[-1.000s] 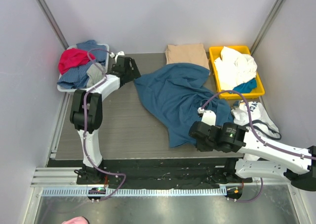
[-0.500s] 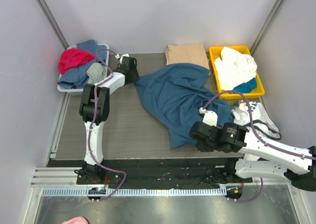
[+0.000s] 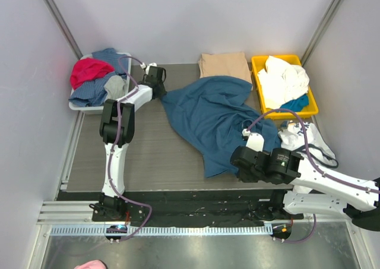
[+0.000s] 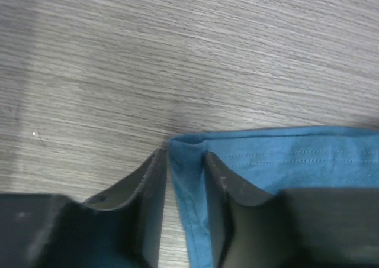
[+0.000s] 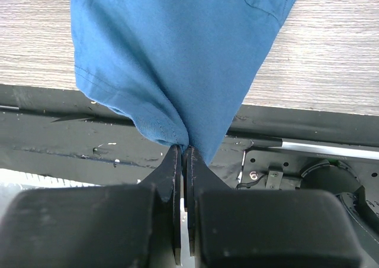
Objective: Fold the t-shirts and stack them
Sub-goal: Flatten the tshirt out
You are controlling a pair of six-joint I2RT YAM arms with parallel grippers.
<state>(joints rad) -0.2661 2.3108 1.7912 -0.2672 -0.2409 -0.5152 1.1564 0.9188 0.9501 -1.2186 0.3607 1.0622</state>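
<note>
The large dark teal-blue t-shirt lies spread and rumpled across the middle of the table. My left gripper is at its far-left corner. In the left wrist view the gripper stands narrowly open with the hemmed corner between the fingers, and a sliver of table still shows beside the left finger. My right gripper is at the shirt's near edge, above the table's front. In the right wrist view it is shut on a bunched fold of teal cloth. A folded tan-beige t-shirt lies at the back.
A white basket heaped with red and blue clothes stands at the back left, just beside my left arm. A yellow bin with white and teal cloth is at the back right. A white garment lies by my right arm.
My left gripper has slid right to the teal shirt's corner and narrowed its jaws around it. The right arm has shifted slightly right, still gripping the cloth.
</note>
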